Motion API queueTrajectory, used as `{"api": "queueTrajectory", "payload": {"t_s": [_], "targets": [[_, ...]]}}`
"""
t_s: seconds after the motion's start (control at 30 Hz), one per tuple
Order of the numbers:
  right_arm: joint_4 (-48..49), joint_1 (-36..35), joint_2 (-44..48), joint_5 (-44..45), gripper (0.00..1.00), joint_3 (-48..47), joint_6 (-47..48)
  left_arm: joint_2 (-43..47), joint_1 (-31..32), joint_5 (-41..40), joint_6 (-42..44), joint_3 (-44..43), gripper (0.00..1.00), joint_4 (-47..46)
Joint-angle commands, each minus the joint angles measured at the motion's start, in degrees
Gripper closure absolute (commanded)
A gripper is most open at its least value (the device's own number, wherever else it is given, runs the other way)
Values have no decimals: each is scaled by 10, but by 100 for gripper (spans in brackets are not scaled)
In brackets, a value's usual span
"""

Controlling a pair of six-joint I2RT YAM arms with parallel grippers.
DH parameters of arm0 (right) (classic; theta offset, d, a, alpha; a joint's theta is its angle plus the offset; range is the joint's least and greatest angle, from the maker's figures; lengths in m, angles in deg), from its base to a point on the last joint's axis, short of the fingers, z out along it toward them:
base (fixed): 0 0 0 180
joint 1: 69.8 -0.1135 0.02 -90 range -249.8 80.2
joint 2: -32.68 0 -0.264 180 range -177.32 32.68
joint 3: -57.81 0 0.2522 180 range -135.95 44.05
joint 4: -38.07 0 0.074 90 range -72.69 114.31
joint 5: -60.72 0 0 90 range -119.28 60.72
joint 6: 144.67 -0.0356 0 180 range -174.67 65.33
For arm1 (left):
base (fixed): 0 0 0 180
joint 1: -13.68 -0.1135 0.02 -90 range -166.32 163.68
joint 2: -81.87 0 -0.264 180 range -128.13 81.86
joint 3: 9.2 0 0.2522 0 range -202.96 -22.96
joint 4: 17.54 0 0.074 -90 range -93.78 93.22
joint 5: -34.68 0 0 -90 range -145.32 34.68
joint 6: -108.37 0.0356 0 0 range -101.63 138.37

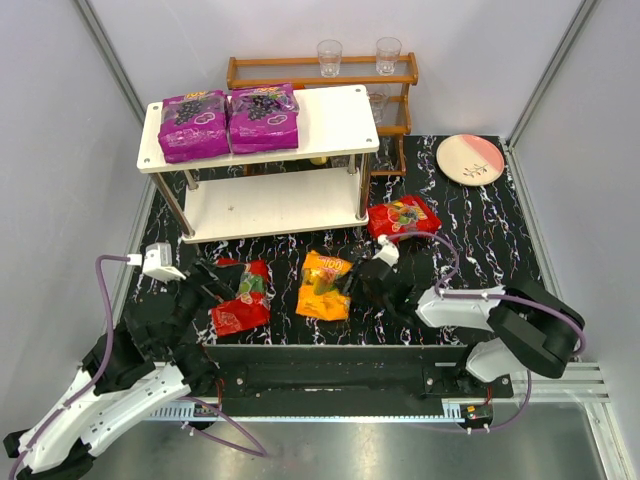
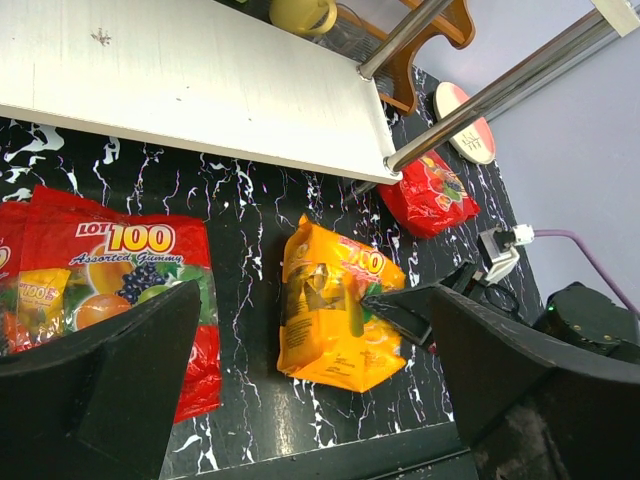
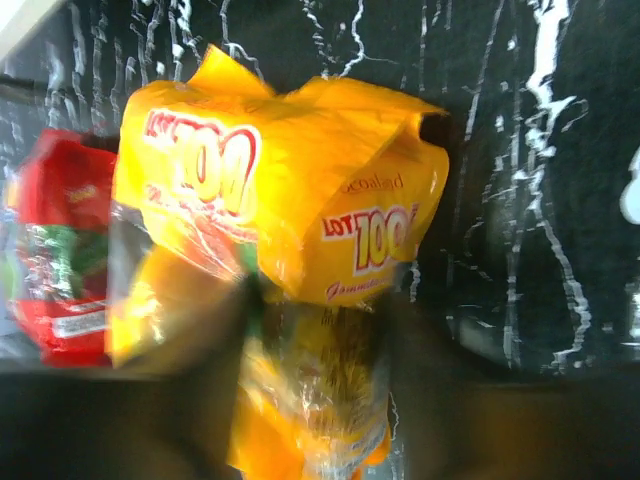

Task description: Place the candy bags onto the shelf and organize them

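Black marbled tabletop (image 1: 480, 230) fills the middle of my overhead view. One purple bag (image 1: 193, 125) and a second purple bag (image 1: 264, 117) lie side by side on the white shelf (image 1: 330, 115), top board. The orange bag (image 1: 325, 285) sits on the table between two red bags (image 1: 240, 300) (image 1: 402, 217). My right arm reaches leftward, with the right gripper (image 1: 358, 282) at the orange bag.

From the left wrist, the left gripper (image 2: 312, 290) hangs spread wide, holding nothing. Here I see a right finger touching the orange bag's edge.

My right wrist view is blurred. Fingers flank the bag, but I can't tell whether they pinch it.
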Motion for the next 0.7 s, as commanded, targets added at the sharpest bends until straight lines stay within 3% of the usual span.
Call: {"api": "queueTrajectory", "payload": {"t_s": [0.0,0.07,0.2,0.33,0.53,0.67], "targets": [[-8,-1,9,-25,88,-14,11,10,-1,5,2,8,1,-34],[-48,-1,76,-7,100,-33,56,12,-1,7,2,7,1,-34],[-160,-1,219,58,100,-112,167,19,-1,6,7,3,1,-30],[-262,0,309,78,100,-249,314,17,-1,3,10,1,1,-30],[-333,0,288,31,100,-435,427,14,-1,5,6,4,1,-37],[-333,6,237,53,100,-530,489,14,-1,7,6,3,1,-37]]}}
